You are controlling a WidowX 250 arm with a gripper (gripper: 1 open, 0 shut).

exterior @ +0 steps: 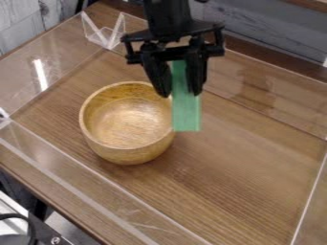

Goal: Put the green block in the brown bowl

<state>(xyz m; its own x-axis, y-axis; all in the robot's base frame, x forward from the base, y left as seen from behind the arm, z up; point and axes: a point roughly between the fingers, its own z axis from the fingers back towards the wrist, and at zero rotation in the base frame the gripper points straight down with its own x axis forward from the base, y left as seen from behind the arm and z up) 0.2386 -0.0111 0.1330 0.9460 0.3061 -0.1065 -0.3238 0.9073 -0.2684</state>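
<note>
The claw (178, 77) is gripping the green block (186, 107) by its upper end, so the bar is hanging nearly upright. Its lower end is hovering just beside the right rim of the brown bowl (128, 122), which is sitting on the wooden surface (243, 182).
</note>
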